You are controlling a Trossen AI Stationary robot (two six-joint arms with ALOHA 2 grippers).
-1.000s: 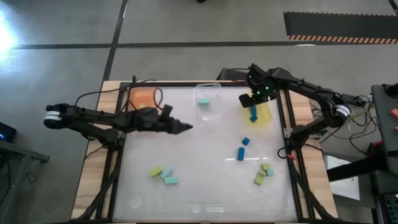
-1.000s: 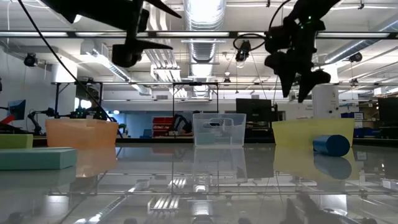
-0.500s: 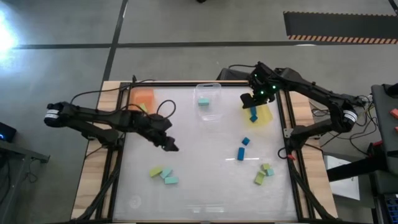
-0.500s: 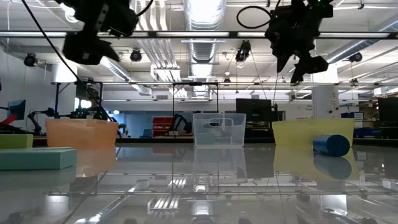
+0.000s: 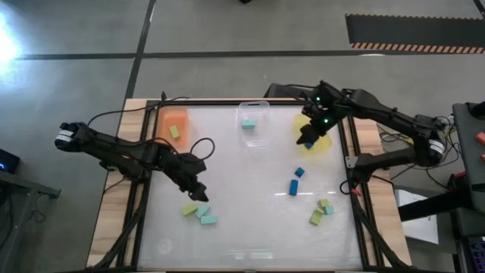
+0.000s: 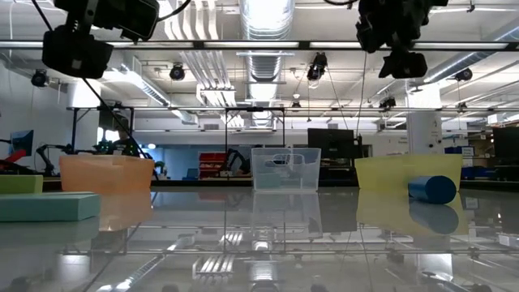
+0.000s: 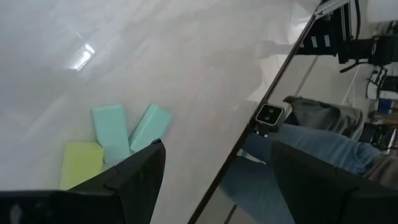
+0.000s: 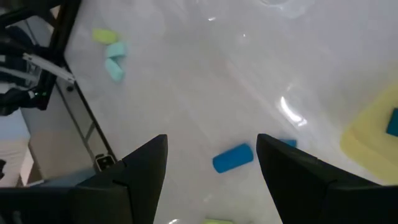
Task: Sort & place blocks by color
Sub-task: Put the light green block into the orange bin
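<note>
Your left gripper (image 5: 201, 194) hangs above the table (image 5: 250, 171) with fingers apart, empty, just beside the cluster of one yellow-green block (image 7: 81, 163) and two teal blocks (image 7: 112, 131). Your right gripper (image 5: 306, 140) is over the yellow tray (image 5: 324, 142), fingers spread, nothing between them; a blue block (image 5: 309, 144) lies in that tray. Further blue blocks (image 5: 292, 187) lie on the table's right half, with a mixed group (image 5: 321, 211) nearer its front right corner.

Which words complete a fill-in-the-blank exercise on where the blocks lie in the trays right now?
1. The orange tray holds one ____ block.
2. The light teal block lies in the ____ tray.
3. The blue block under the right tool lies in the ____ tray.
4. The left tool, with open fingers, hangs beside a cluster of ____ blocks.

Missing words: yellow-green; clear; yellow; three
</note>
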